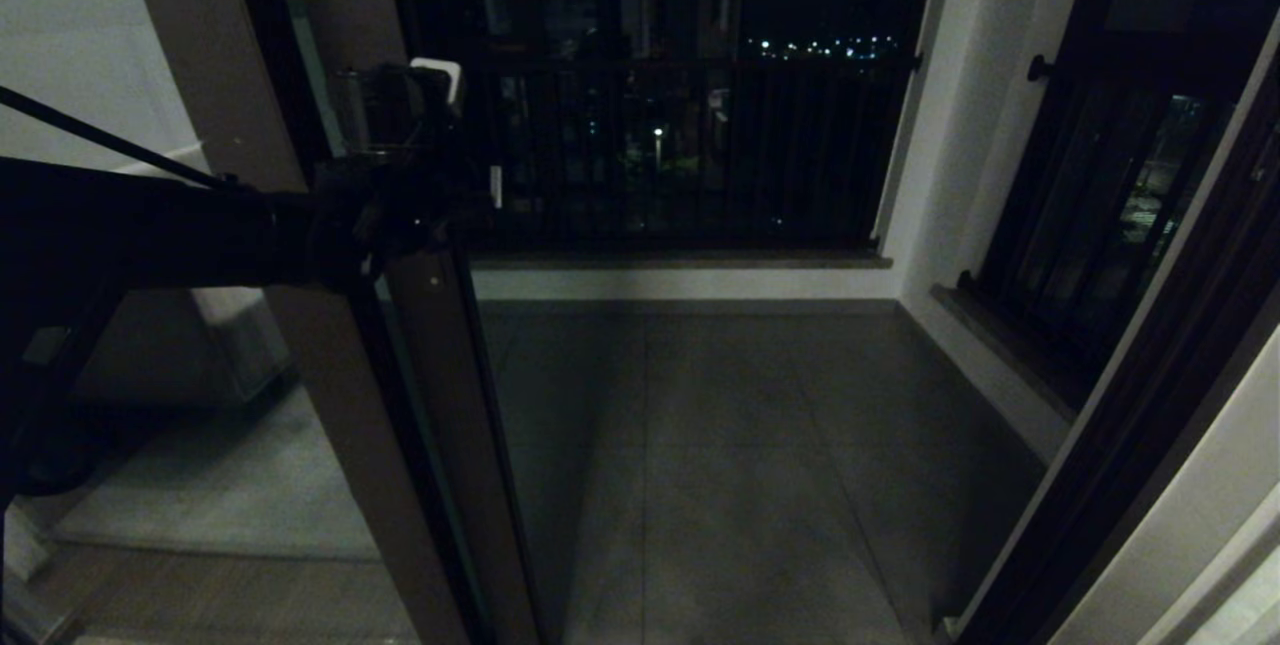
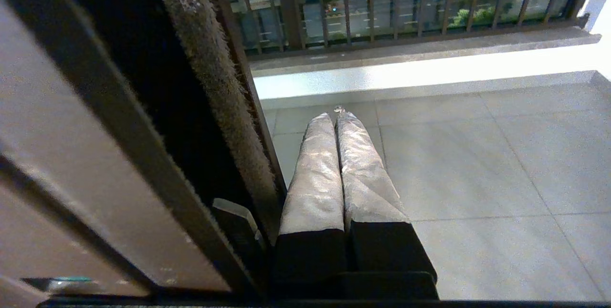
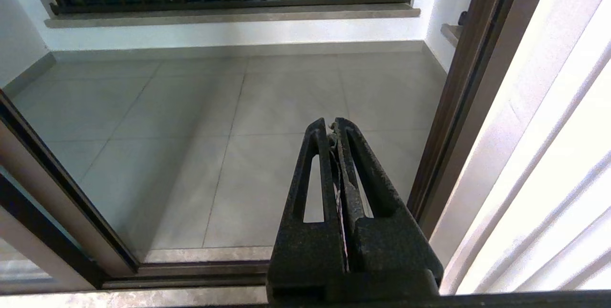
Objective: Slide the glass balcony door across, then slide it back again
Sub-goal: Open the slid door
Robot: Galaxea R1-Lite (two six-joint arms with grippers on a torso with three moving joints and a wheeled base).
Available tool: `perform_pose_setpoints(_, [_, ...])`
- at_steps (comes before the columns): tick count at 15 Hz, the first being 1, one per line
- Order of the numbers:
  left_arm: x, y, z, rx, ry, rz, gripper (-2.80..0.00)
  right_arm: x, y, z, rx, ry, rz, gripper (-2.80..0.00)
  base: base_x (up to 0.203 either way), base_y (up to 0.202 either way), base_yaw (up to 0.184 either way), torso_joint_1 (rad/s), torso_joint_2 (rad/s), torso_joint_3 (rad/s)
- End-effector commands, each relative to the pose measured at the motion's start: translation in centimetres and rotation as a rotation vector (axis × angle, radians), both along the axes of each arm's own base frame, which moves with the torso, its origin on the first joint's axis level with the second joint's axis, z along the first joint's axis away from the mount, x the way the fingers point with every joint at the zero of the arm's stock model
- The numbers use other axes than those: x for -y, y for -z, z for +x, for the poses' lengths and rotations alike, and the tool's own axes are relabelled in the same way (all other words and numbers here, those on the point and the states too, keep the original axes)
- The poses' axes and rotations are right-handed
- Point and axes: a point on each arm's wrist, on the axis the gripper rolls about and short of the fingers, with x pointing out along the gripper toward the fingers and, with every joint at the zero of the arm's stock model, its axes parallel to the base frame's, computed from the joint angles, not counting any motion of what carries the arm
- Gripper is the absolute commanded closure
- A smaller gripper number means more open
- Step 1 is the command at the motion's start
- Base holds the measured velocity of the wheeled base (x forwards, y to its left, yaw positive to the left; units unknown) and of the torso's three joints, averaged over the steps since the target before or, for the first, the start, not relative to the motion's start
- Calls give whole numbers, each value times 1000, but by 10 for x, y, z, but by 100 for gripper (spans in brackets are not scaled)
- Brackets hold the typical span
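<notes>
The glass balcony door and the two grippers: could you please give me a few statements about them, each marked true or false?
1. The glass balcony door stands slid to the left, leaving the doorway onto the tiled floor open. True.
2. The left gripper is open wide. False: its fingers are pressed together, empty.
3. The left gripper sits beside the door's edge with the brush seal. True.
4. The right gripper clamps the door handle. False: it is shut on nothing, pointing at the floor.
5. A barred railing lies beyond the balcony. True.

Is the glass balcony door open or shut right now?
Open: the glass balcony door stands at the left, leaving the tiled balcony floor uncovered.
</notes>
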Motion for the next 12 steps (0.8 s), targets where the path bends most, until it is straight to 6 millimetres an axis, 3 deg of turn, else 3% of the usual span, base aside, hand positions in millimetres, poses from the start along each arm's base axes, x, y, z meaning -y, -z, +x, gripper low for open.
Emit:
perform_pose_setpoints(1, [-5, 0, 0, 1, -15, 2, 0, 0, 0, 0, -2, 0, 0, 0, 0, 0, 0, 0, 0, 0])
perform_pose_setpoints(12, [-7, -1, 1, 5, -21, 1, 0, 0, 0, 0, -2, -1, 0, 0, 0, 0, 0, 0, 0, 0])
